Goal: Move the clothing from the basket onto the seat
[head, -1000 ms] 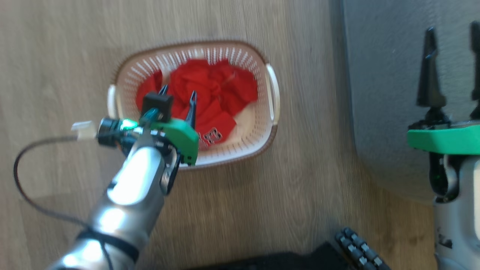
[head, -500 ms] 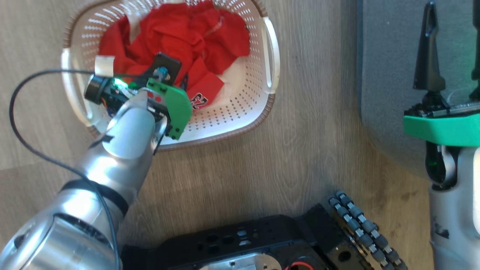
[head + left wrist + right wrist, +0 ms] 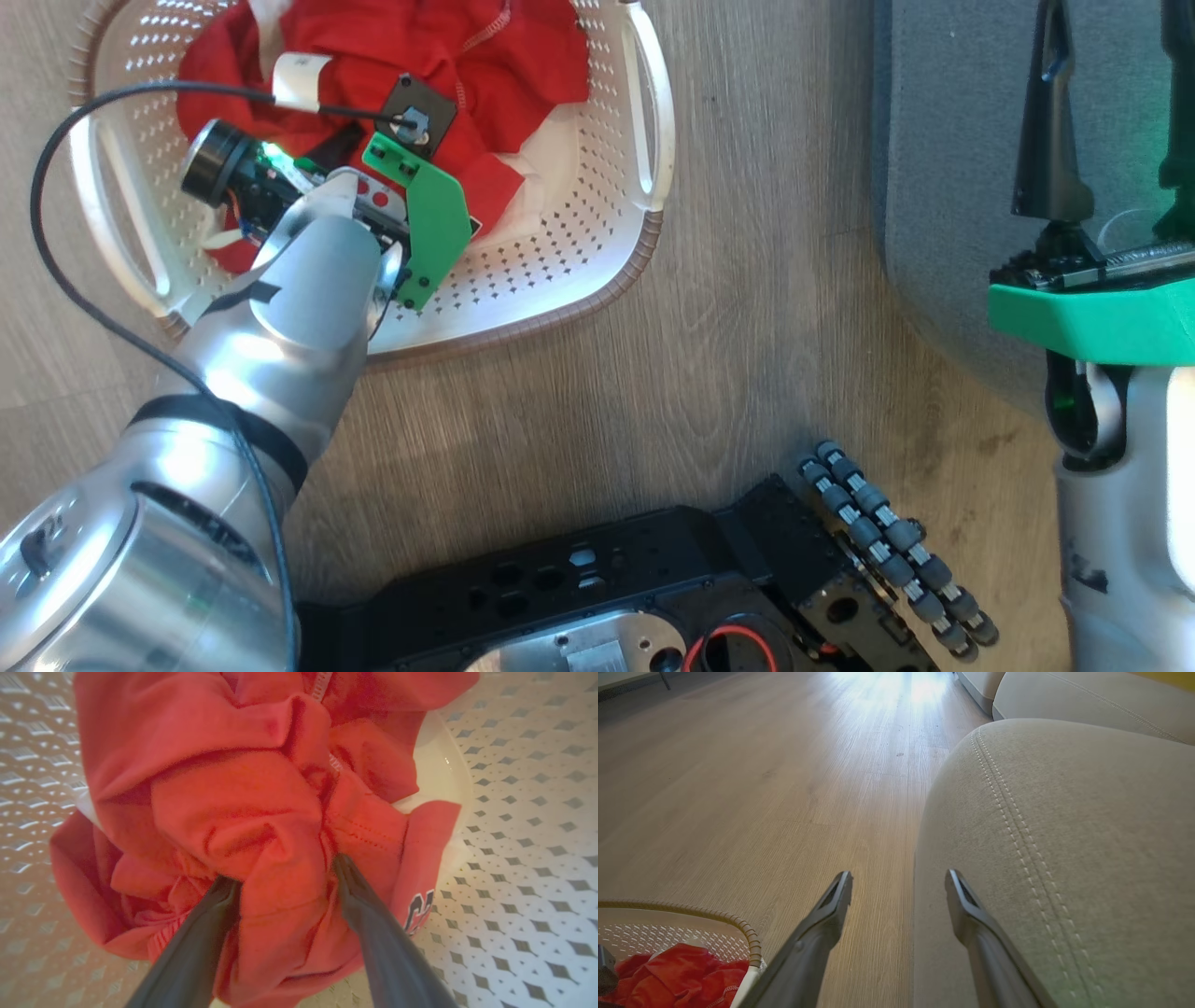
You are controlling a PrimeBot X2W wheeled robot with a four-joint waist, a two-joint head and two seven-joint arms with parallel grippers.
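Clothing [image 3: 261, 812]: red, bunched in basket [image 3: 597, 271] on wood floor [image 3: 784, 788], beside seat [image 3: 1064, 835]. Your left gripper [image 3: 285, 870] down in pile, jaws spread wide, nothing clamped, fold of cloth bulging between fingers; tips seemingly sunk into fabric, view too close to be sure. Your right gripper [image 3: 899, 879] jaws apart, empty, at seat's edge.

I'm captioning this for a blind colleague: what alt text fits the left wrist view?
The left claw, open, straddles a bunched fold of red clothing lying in the white perforated basket. Black-and-white lettering shows partly on a flap at the right.
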